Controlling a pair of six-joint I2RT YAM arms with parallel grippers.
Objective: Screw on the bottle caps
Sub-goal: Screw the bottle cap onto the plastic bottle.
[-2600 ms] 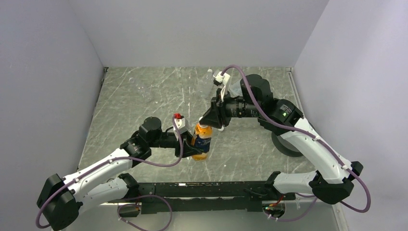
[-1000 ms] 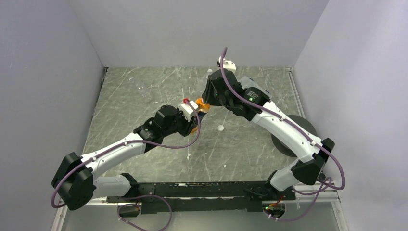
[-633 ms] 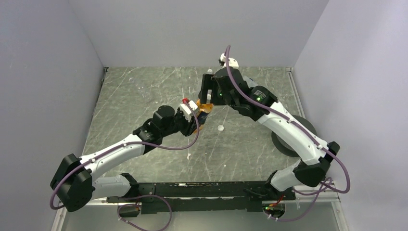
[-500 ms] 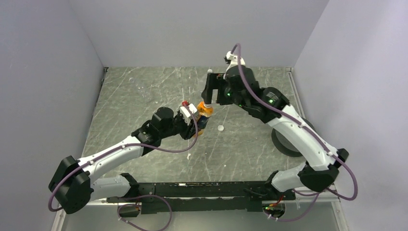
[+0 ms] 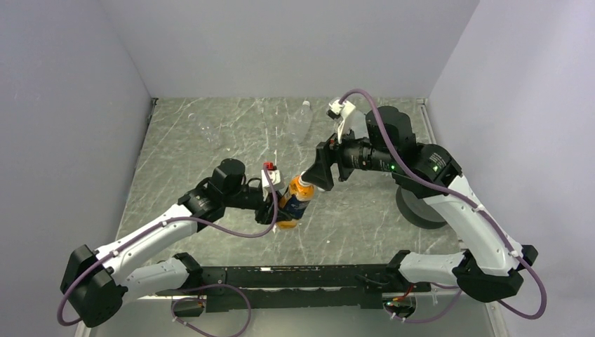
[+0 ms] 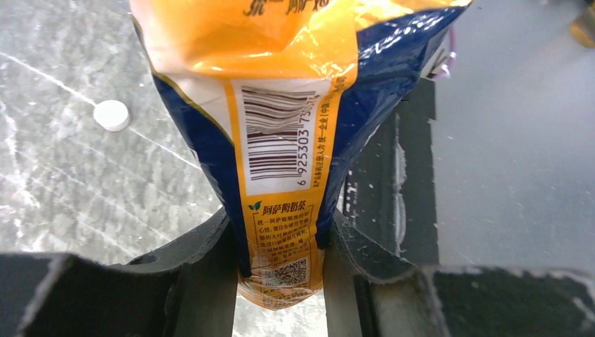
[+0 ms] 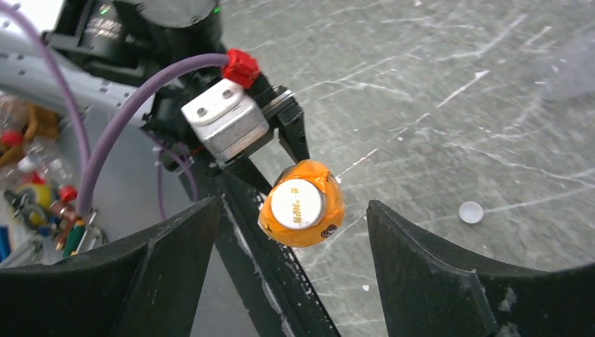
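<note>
top external: high above and behind the arm bases, facing down over the table [image 5: 210, 133]; far from the orange bottle [image 5: 293, 202], mid-frame.
left wrist: right against the bottle's label, looking out along the left gripper [image 6: 281, 235].
right wrist: near, facing the bottle's top end through the right gripper [image 7: 291, 205].
shared: all three see the bottle; both wrist views also catch a white cap [image 6: 111, 115] lying beside it.

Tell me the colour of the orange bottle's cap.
White with orange print, that cap on the orange bottle; clearest in right wrist view.
</note>
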